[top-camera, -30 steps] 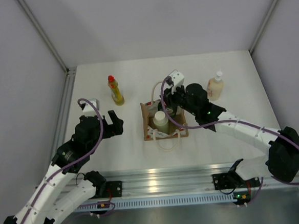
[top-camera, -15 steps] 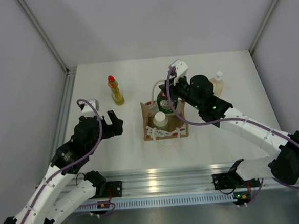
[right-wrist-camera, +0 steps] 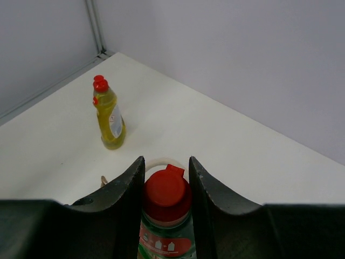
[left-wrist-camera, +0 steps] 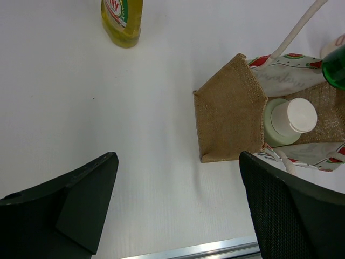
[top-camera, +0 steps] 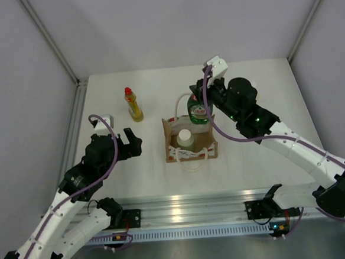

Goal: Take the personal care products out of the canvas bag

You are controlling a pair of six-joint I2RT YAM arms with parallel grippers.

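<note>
The main risk lies with the dark green bottle with the red cap (top-camera: 198,111). It hangs over the far rim of the small tan-brown canvas bag (left-wrist-camera: 226,113). If its base is not yet clear, it could snag the patterned trim or the cream loop handle (left-wrist-camera: 296,27) and drag or tip the bag. The views do not show whether the base has cleared. The right gripper (right-wrist-camera: 166,167) pinches the bottle high up, its two fingers closed against the red cap (right-wrist-camera: 166,191). The heavy body below could therefore swing or slip out.

In the overhead view that bottle sits upper centre, directly beneath the right gripper. The pale cylindrical bottle with the white cap (left-wrist-camera: 285,121) stands inside the bag, lower centre. The slim yellow bottle with the red cap (top-camera: 133,104) stands on the white tabletop (top-camera: 263,75), upper left. The left gripper (left-wrist-camera: 178,156) hangs wide open and holds nothing. It is left of the bag and well apart from it.
</note>
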